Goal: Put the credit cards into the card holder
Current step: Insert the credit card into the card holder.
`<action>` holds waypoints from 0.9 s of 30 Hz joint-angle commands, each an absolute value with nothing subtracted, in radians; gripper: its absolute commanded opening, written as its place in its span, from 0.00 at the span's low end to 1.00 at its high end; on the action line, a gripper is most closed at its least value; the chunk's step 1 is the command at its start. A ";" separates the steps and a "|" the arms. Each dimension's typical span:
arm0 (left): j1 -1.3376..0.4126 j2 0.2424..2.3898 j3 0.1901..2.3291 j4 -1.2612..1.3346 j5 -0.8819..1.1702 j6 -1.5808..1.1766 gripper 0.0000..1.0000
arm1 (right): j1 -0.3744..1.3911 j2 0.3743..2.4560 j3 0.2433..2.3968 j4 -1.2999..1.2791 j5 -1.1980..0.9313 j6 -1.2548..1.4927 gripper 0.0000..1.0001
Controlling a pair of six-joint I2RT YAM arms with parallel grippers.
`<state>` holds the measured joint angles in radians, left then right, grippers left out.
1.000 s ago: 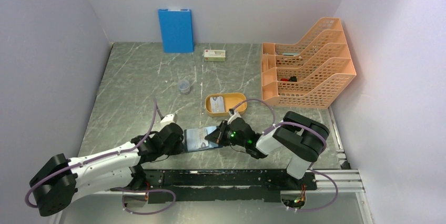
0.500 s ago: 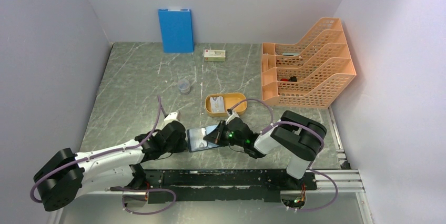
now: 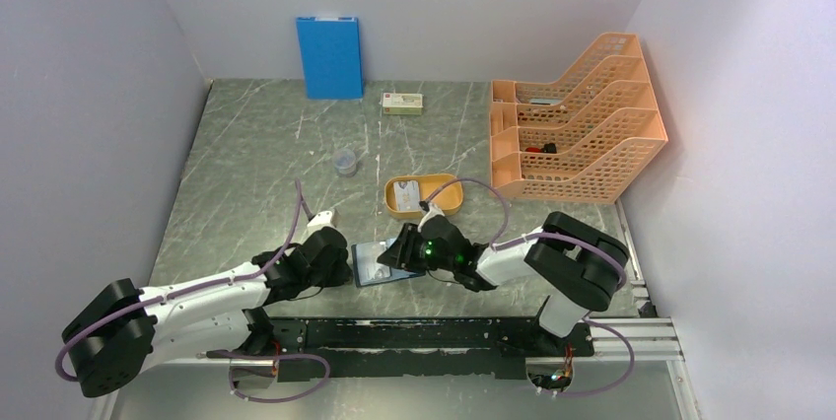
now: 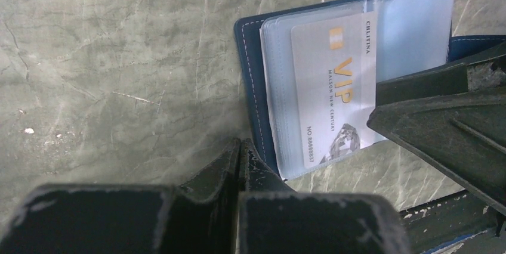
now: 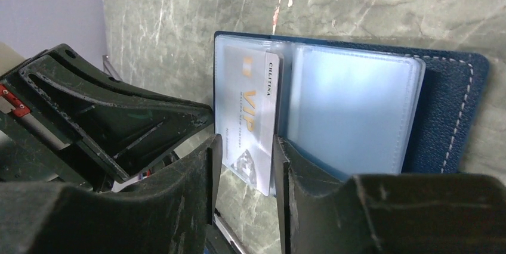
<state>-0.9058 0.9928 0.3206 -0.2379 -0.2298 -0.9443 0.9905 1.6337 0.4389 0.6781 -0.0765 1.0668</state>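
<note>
The navy card holder [image 3: 371,264] lies open on the table near the front edge, its clear sleeves up [image 4: 412,33] [image 5: 358,105]. A pale credit card printed "VIP" [image 4: 334,87] [image 5: 249,111] sits partly in the left sleeve, one edge sticking out over the holder's middle. My left gripper [image 3: 342,264] [image 4: 240,146] is shut and empty, its tips at the holder's cover edge. My right gripper [image 3: 396,256] [image 5: 244,146] is open a little, with the card's free edge showing between the jaws. Another credit card [image 3: 406,190] lies in the orange tray [image 3: 446,201].
A blue board [image 3: 329,57] leans on the back wall. A white box with a red label [image 3: 402,103] lies beside it. A small clear cup [image 3: 345,162] stands mid-table. An orange file rack [image 3: 577,129] fills the right side. A black rail [image 3: 434,333] runs along the front edge.
My right gripper has opened a little over the holder. My left gripper shifted slightly right, then held still.
</note>
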 commanded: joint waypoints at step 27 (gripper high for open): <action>-0.903 0.976 0.379 -0.337 -0.298 -0.900 0.05 | 1.054 1.582 0.658 0.248 0.010 0.893 0.51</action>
